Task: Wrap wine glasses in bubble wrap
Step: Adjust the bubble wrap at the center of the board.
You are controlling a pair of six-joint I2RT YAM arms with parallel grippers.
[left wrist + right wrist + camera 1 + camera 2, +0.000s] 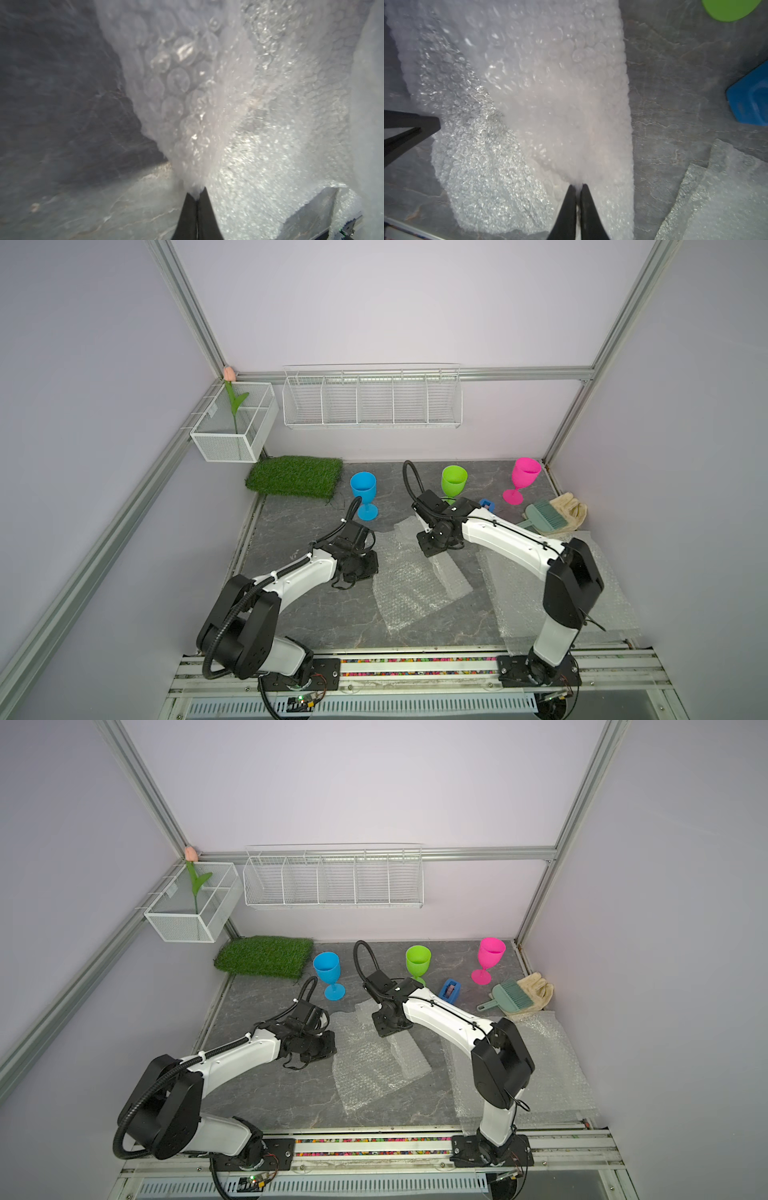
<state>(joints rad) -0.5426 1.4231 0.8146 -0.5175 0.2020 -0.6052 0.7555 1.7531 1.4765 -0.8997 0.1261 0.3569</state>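
Left gripper and right gripper were each pinched shut on an edge of the middle bubble wrap sheet. Blue goblet, green goblet and pink goblet stood upright and unwrapped near the back wall. Step judged: spreading the sheet. The next move probably calls for even tension, then fetching a goblet.

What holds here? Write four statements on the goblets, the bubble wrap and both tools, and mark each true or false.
1. The blue goblet, green goblet and pink goblet all stand upright. True.
2. The right tool is shut on the bubble wrap. True.
3. The left tool hangs open. False: it is shut, pinching bubble wrap too.
4. The pink goblet is already wrapped. False: it stands bare, apart from the wrap.
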